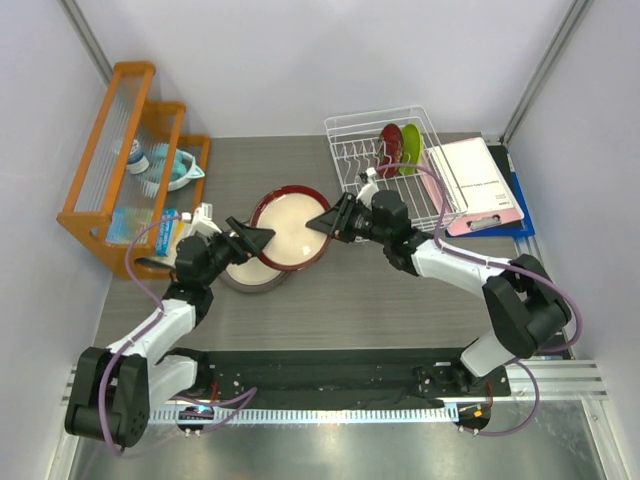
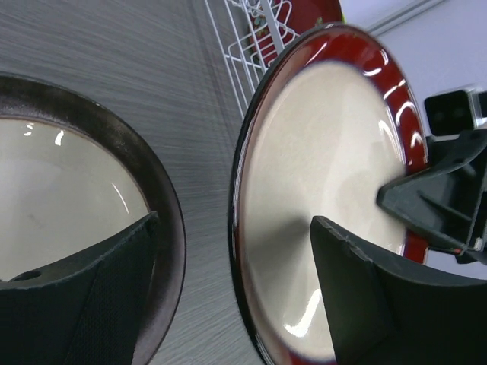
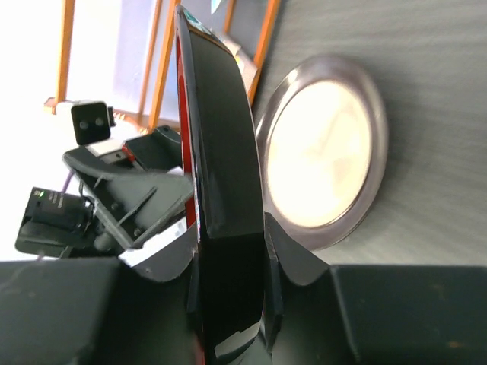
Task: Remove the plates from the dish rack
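Right fingers: clamped on the right rim of the dark-red-rimmed plate.
Left fingers: spread wide, straddling its left rim, no grip.
Plate position: over the grey-rimmed plate on the worktop, beside the dish rack.

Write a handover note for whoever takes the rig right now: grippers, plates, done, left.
Right gripper: fingers shut on the right rim of the red-rimmed cream plate, held over the table.
Left gripper: open, fingers straddling that plate's left rim, not gripping.
Grey-rimmed plate: flat on the table, partly under the held plate.
Dark red plate and lime green plate: upright in the dish rack.
Done: grey-rimmed plate unloaded.
Left: set down the held plate, then unload the other two.
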